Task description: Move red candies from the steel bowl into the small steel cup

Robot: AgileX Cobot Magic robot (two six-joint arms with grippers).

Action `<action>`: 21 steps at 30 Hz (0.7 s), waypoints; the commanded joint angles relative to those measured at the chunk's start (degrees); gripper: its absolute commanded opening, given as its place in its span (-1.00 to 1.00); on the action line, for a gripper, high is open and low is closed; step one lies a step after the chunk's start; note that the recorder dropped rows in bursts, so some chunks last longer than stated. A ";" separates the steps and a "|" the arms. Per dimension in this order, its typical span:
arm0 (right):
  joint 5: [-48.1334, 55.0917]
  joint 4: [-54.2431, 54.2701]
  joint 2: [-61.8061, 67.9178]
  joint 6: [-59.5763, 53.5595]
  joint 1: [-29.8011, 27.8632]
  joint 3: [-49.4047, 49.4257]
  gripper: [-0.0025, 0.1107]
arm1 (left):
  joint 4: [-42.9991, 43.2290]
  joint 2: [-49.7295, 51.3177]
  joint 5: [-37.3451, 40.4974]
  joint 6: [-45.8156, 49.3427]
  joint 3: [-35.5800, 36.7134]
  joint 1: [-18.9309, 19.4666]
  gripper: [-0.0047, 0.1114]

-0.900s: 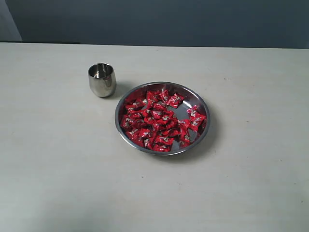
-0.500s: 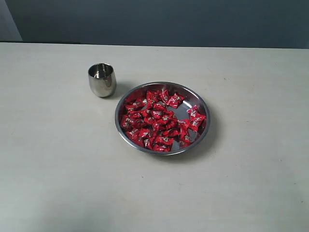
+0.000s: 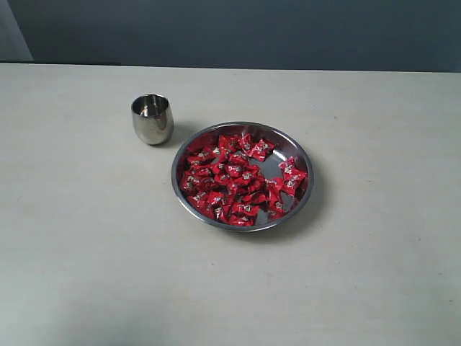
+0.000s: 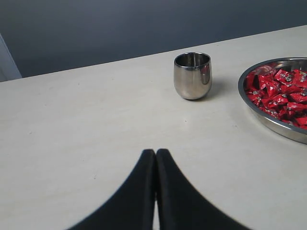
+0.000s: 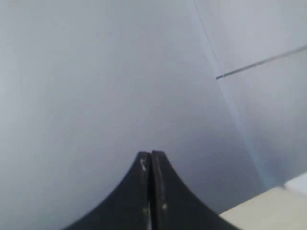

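The steel bowl (image 3: pixel 306 155) sits near the table's middle, holding several red candies (image 3: pixel 234 180) heaped mostly in its left half. The small steel cup (image 3: pixel 152 119) stands upright just up and left of the bowl, a small gap between them. Neither arm shows in the exterior view. In the left wrist view my left gripper (image 4: pixel 156 151) is shut with nothing in it, well short of the cup (image 4: pixel 192 75), with the bowl's rim (image 4: pixel 268 122) and its candies (image 4: pixel 280 93) at the edge. My right gripper (image 5: pixel 151 153) is shut and empty, facing a grey wall.
The pale table (image 3: pixel 86 238) spreads wide around the bowl and cup, with a dark grey wall (image 3: pixel 252 32) behind its far edge. A corner of the table (image 5: pixel 268 211) shows in the right wrist view.
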 commanded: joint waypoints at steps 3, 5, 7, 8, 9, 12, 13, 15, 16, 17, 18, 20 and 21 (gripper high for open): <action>10.57 3.07 -0.24 20.92 -0.32 0.07 -0.97 | -0.07 -0.25 -0.54 -0.31 -0.06 -0.17 -0.91; 12.78 3.72 -0.24 21.58 -0.32 0.07 -0.97 | -0.07 -0.25 -0.54 -0.31 -0.06 -0.17 -0.91; 12.04 3.92 -0.24 21.58 -0.32 0.07 -0.97 | -0.07 -0.25 -0.54 -0.31 -0.06 -0.17 -0.91; 9.33 2.65 -0.24 21.20 -0.32 0.07 -0.97 | -0.07 -0.25 -0.54 -0.31 -0.06 -0.17 -0.91; 6.52 0.73 -0.24 21.21 -0.21 0.07 -0.97 | -0.07 -0.25 -0.54 -0.31 -0.06 -0.17 -0.91; 5.14 -17.92 8.08 25.17 1.05 -8.07 -0.97 | -0.07 -0.25 -0.54 -0.31 -0.06 -0.17 -0.91; 4.50 -24.44 11.45 27.13 2.04 -11.06 -0.97 | -0.07 -0.25 -0.54 -0.31 -0.06 -0.17 -0.91; 1.67 -47.69 27.95 37.30 6.30 -22.88 -0.97 | -0.07 -0.25 -0.54 -0.31 -0.06 -0.17 -0.91; 1.67 -53.78 34.17 40.36 7.97 -27.26 -0.97 | -0.07 -0.25 -0.54 -0.31 -0.06 -0.17 -0.91; 1.67 -63.87 42.63 45.37 10.63 -32.92 -0.97 | -0.07 -0.25 -0.54 -0.31 -0.06 -0.17 -0.91; 1.91 -69.85 48.53 49.01 12.16 -36.95 -0.97 | -0.07 -0.25 -0.54 -0.31 -0.06 -0.17 -0.91; 2.27 -82.85 61.71 58.07 17.10 -45.18 -0.97 | -0.07 -0.25 -0.54 -0.31 -0.06 -0.17 -0.91; 2.27 -90.52 69.28 64.02 19.52 -49.30 -0.97 | -0.07 -0.25 -0.54 -0.31 -0.06 -0.17 -0.91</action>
